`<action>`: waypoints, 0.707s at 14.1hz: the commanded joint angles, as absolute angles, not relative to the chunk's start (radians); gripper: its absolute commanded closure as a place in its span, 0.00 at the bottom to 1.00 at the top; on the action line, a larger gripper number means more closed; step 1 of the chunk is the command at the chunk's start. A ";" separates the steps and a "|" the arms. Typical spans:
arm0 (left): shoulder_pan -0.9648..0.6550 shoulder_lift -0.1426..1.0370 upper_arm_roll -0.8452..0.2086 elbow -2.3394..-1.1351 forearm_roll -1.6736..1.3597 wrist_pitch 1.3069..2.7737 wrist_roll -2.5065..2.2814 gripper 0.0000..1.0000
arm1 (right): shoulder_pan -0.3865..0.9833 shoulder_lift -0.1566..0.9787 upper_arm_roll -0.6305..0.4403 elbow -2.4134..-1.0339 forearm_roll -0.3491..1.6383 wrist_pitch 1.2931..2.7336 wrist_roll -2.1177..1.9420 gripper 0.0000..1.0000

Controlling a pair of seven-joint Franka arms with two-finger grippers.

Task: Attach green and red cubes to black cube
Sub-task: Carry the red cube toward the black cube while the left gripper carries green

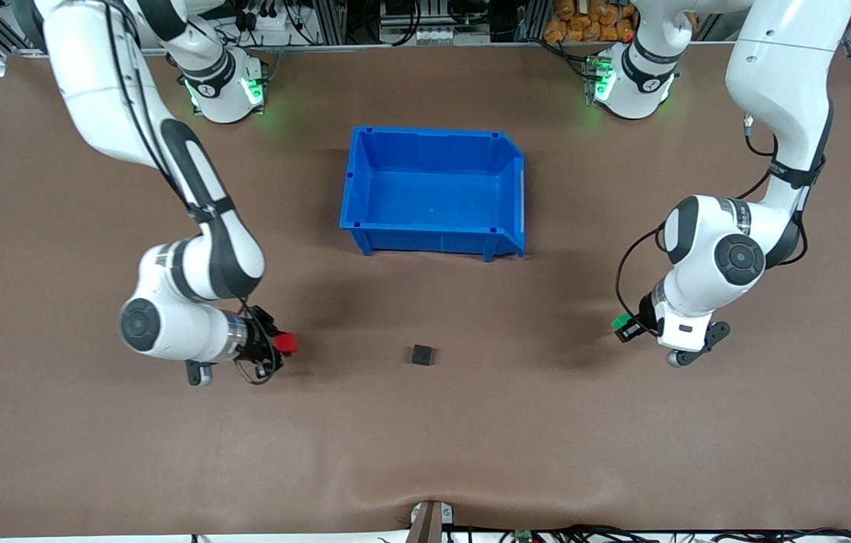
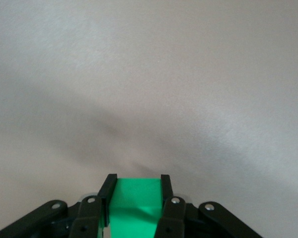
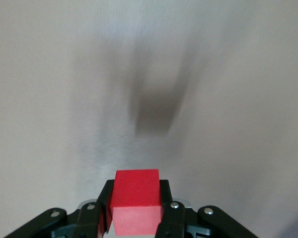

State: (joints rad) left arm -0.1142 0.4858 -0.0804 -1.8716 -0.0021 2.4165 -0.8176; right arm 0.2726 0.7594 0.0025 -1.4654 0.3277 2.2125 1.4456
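Gripped between the closed fingers of the right gripper [image 1: 278, 347], the red cube [image 1: 286, 343] is seen poking out toward the black cube [image 1: 422, 354], which is taken here as the landmark. The black cube sits alone on the brown table [image 1: 471, 452], nearer to the front camera than the blue bin [image 1: 433, 188]. The right gripper is placed toward the right arm's end of the table from the black cube, well apart from it, at about the same level in the front view. In the right wrist view the red cube [image 3: 135, 201] is clamped squarely, with a blurred dark shape ahead that is a shadow on the table.

The green cube [image 1: 622, 323] is held by the left gripper [image 1: 628, 327], fingers shut on it, toward the left arm's end of the table from the black cube and also well apart. The same pinch is confirmed in the left wrist view, green cube [image 2: 134, 208] between 2 black fingers [image 2: 108, 198].

The step in hand is judged to be the approach: both coloured cubes are picked, neither is attached. Next, each cube would need to be brought in level and pressed against a free face of the black cube, without the black cube being shoved away.
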 commanded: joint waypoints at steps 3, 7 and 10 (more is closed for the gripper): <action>-0.141 0.483 -0.077 -1.692 -0.012 2.257 -1.150 1.00 | 0.386 0.859 -0.002 -1.404 0.350 2.440 1.718 1.00; -0.202 0.547 -0.077 -1.574 -0.011 2.256 -1.429 1.00 | 0.446 0.899 0.000 -1.382 0.350 2.465 1.796 1.00; -0.253 0.642 -0.074 -1.481 -0.009 2.256 -1.619 1.00 | 0.471 0.919 0.006 -1.381 0.350 2.558 1.853 1.00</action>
